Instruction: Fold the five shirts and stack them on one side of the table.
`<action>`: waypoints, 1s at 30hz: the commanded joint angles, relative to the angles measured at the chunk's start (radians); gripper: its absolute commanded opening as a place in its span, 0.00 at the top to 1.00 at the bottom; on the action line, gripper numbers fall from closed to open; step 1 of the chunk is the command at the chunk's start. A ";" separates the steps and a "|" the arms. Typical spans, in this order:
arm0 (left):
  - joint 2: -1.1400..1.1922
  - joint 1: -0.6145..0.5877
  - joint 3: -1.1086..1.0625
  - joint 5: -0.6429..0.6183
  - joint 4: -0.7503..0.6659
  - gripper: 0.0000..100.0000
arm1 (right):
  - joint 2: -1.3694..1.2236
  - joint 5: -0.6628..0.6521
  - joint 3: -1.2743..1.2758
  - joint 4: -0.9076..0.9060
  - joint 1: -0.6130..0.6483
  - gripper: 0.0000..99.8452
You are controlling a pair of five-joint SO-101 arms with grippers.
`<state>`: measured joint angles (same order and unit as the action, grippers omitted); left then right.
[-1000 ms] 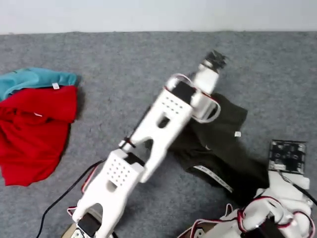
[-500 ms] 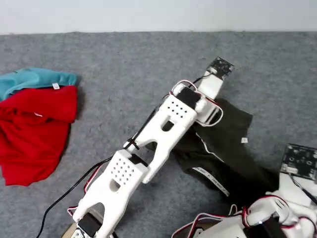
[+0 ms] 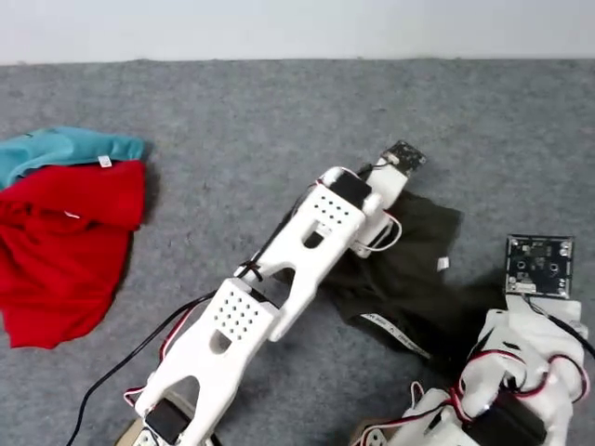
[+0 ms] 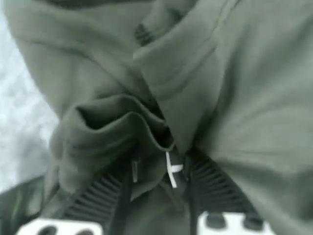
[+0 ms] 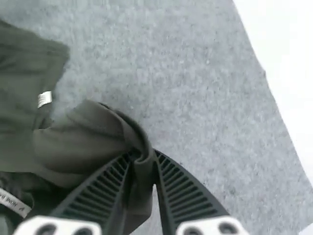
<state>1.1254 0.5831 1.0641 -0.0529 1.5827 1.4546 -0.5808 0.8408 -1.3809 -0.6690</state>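
A dark green shirt (image 3: 409,274) lies crumpled on the grey table at the centre right. My left arm stretches from the front over its far left part, and my left gripper (image 4: 159,178) is closing on a bunched fold of the dark green shirt (image 4: 234,88). At the front right, my right gripper (image 5: 142,171) is shut on the near right edge of that shirt (image 5: 73,142), beside its white label (image 5: 44,99). A red shirt (image 3: 65,237) lies over a teal shirt (image 3: 65,147) at the far left.
The grey felt table (image 3: 232,111) has bare room at the back and in the middle. Its right edge (image 5: 274,98) runs close to my right gripper. A black cable (image 3: 112,372) trails from the left arm's base at the front.
My left gripper came down onto the shirt. My right arm moved a little toward the back.
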 commanded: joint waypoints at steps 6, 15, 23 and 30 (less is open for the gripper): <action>-0.008 -0.295 0.018 0.011 0.173 0.89 | -0.010 0.014 0.000 0.059 0.012 0.99; -0.256 -0.330 -0.348 0.008 0.175 0.91 | -0.010 0.014 0.166 0.171 0.008 0.99; -0.910 -0.212 -0.641 0.014 0.149 0.91 | -0.010 0.014 0.256 0.186 0.008 0.99; -0.984 -0.138 -0.665 0.005 -0.098 0.79 | -0.010 0.014 0.261 0.168 0.008 0.99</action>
<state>0.1573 0.4035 0.4104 -0.0514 1.5796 1.4362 -0.5777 1.1078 -1.2152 -0.6628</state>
